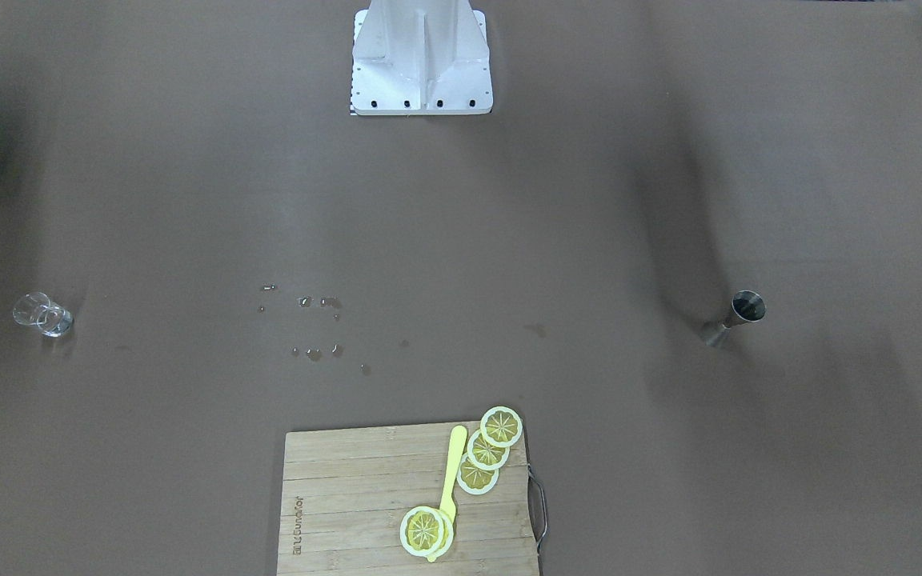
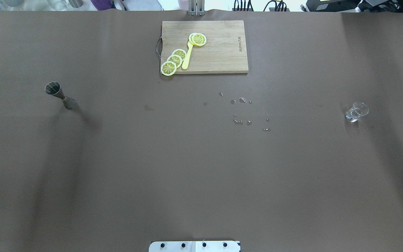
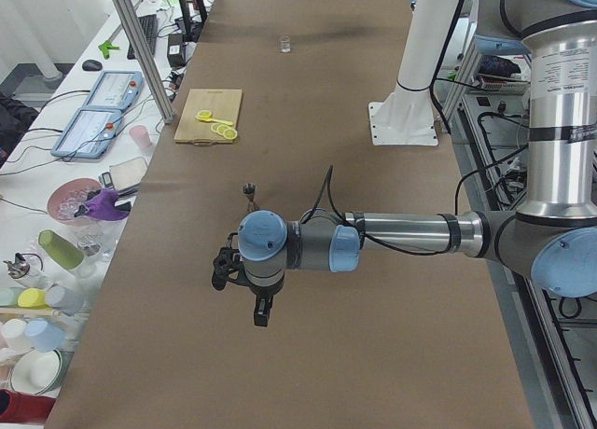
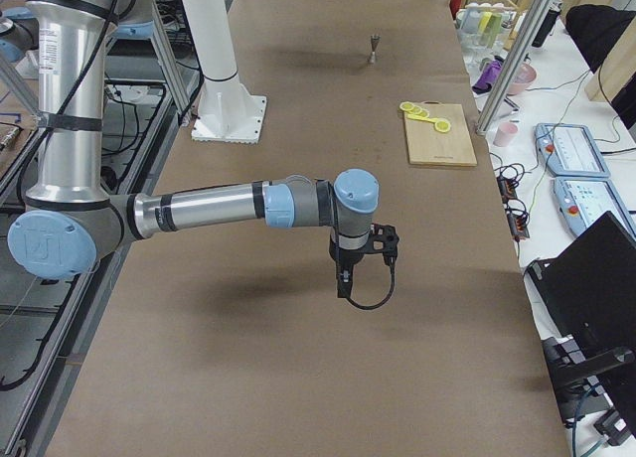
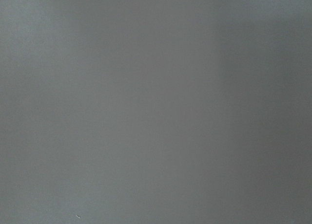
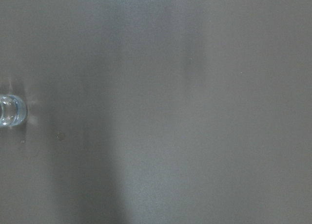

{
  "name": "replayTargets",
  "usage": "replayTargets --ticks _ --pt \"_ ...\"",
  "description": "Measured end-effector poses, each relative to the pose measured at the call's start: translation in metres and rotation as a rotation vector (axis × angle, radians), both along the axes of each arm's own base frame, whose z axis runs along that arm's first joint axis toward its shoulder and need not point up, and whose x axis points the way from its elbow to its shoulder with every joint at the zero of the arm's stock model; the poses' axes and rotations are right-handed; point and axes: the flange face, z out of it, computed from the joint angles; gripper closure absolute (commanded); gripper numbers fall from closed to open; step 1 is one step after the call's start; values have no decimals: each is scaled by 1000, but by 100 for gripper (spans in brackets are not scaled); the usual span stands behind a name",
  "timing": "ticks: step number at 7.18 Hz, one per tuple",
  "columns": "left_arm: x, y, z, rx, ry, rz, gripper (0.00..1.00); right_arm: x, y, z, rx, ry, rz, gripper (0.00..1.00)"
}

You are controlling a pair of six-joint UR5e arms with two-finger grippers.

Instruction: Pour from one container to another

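Brown table [image 2: 201, 175] carries a wooden cutting board [image 2: 219, 52], a metal jigger [image 2: 58, 95] well off the board's left, a glass [image 2: 356, 112] well off its right, and droplets [image 2: 242, 100] near the board.

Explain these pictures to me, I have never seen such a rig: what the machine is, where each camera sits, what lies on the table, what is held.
This is a robot with two arms on a white base at a brown table. Two pictures look down, one from behind the robot, one facing it; neither catches the arms. Two side pictures each show the nearer arm over the table, with the left gripper and the right gripper pointing down. Nothing shows in either; open or shut, I cannot tell. Two wrist cameras see bare table, one also the glass. Also there: a metal jigger, spilled droplets, and a cutting board with lemon slices and a yellow utensil.
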Motion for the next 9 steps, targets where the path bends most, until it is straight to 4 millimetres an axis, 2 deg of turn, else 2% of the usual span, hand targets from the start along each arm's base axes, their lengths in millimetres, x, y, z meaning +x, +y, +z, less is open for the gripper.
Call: replayTargets --ticks 4,6,8,9 --pt "5 -21 -29 136 -8 10 2 0 0 -2 4 -3 0 0" --pt "8 -32 -40 143 -1 -28 2 0 0 -5 10 -5 -1 0" --pt "23 -61 -74 111 41 -85 2 0 0 -7 13 -8 0 0" --pt "42 -79 -97 95 75 -95 2 -1 0 -8 13 -14 0 0"
